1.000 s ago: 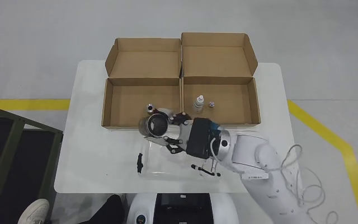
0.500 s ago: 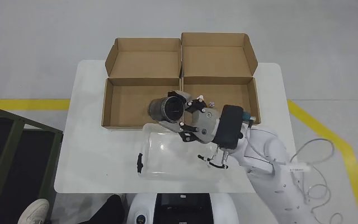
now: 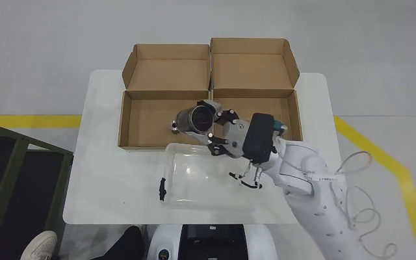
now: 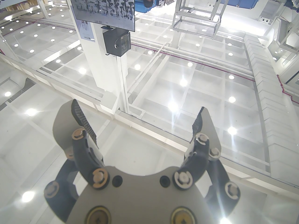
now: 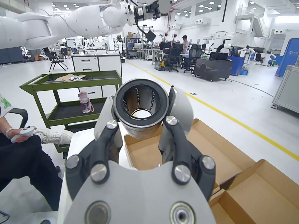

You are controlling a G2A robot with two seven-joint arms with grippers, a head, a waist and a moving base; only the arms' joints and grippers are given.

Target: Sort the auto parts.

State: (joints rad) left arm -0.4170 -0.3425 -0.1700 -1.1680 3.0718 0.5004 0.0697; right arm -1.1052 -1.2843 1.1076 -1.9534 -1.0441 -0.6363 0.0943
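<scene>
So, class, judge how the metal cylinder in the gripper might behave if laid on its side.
The metal cylinder is round and smooth-sided, so it would probably roll. Its thick metal walls suggest it is stiff and fairly heavy for its size.

Sorting table: item count
Two cardboard boxes: left box (image 3: 146, 120), right box (image 3: 260, 107). One clear plastic bin (image 3: 195, 185). One metal sleeve (image 3: 195, 121). One small metal part (image 3: 174, 123), in the left box. One white table (image 3: 97, 162). Two grippers: left gripper (image 4: 138, 117), right gripper (image 5: 142, 108).
</scene>
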